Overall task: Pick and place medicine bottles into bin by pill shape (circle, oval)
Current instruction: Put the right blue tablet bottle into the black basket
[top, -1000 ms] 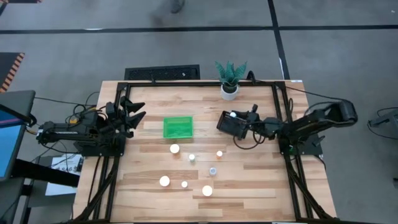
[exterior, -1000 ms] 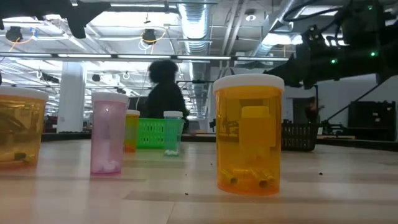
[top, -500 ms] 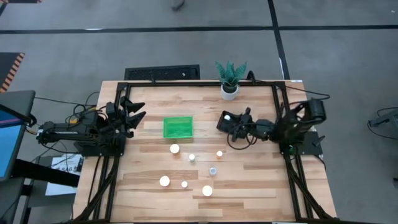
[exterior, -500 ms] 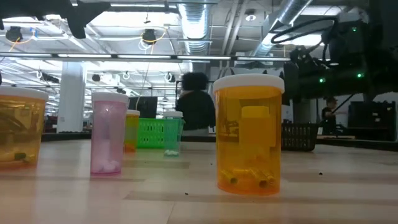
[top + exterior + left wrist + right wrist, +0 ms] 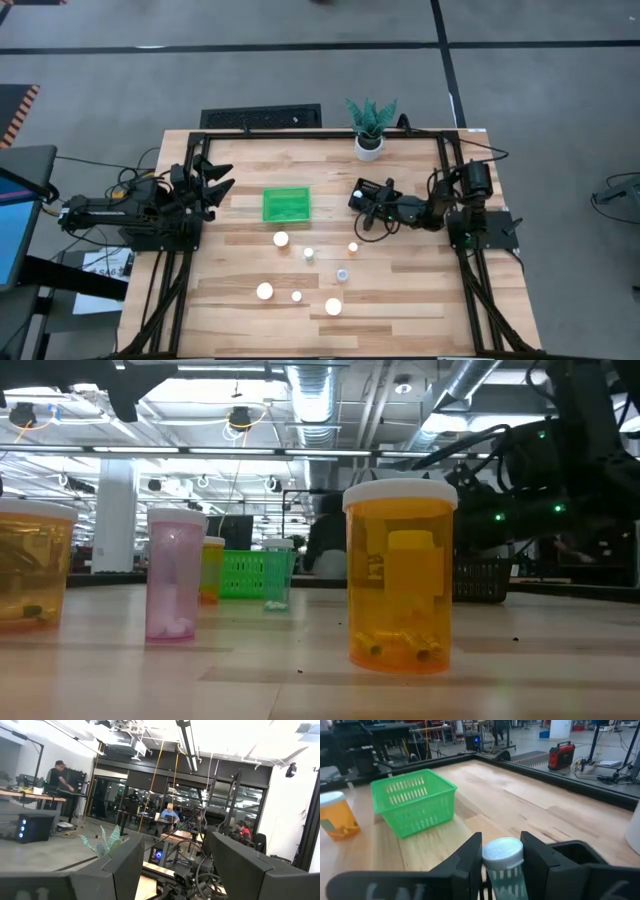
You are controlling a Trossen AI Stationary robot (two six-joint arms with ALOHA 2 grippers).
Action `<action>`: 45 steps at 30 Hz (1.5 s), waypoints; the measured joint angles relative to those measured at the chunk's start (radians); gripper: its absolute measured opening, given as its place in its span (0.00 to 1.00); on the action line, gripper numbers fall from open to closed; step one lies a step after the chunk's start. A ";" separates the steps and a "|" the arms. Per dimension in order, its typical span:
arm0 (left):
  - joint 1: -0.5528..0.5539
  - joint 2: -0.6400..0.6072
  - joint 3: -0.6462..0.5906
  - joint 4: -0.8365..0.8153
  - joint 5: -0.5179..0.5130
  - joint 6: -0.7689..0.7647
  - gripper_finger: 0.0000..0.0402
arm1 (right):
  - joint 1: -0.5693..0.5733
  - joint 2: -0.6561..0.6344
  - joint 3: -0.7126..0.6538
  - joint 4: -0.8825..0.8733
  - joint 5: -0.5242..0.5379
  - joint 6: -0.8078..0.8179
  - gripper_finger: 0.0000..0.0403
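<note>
**A:** Start at the left. What is that arm doing?

**B:** Waiting. The left gripper (image 5: pixel 218 178) sits at the table's left edge, well apart from every bottle, its fingers spread wide with nothing between them.

**A:** And the bins?

**B:** The green basket (image 5: pixel 286 205) lies left of centre toward the far side. From above I see nothing in it, though a small bottle could hide against the mesh. The black bin (image 5: pixel 362 193) is to its right, partly under the right arm, so its contents are hidden.

**A:** So how much is done?

**B:** Very little, I judge. Seven medicine bottles (image 5: pixel 281 239) stand loose on the near half of the table — three in a row just near of the green basket, four more nearer still. In the low view the orange bottle (image 5: pixel 400 574) and the pink bottle (image 5: pixel 173 573) stand upright, caps on. All of those are yet to be sorted.

**A:** And the right side?

**B:** The right gripper (image 5: pixel 502 854) hangs over the black bin's near edge. Its jaws are closed to a narrow gap on a ribbed bottle with a pale cap (image 5: pixel 503 861), each finger pressed to the cap's side — that bottle is carried, not yet dropped.
</note>
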 joint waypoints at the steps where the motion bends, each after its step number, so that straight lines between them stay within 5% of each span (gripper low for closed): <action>1: 0.000 0.000 0.000 0.000 0.000 0.000 0.55 | 0.000 0.003 0.000 0.001 0.002 0.003 0.30; 14: 0.000 0.000 0.000 0.000 0.000 0.000 0.55 | 0.000 0.010 0.000 0.001 0.005 0.040 0.30; 27: 0.000 0.000 0.000 0.000 0.000 0.000 0.55 | 0.001 0.013 -0.002 -0.018 -0.001 0.057 0.46; 45: 0.000 0.000 0.000 0.000 -0.002 0.000 0.55 | 0.001 0.012 -0.001 -0.005 -0.001 0.037 0.47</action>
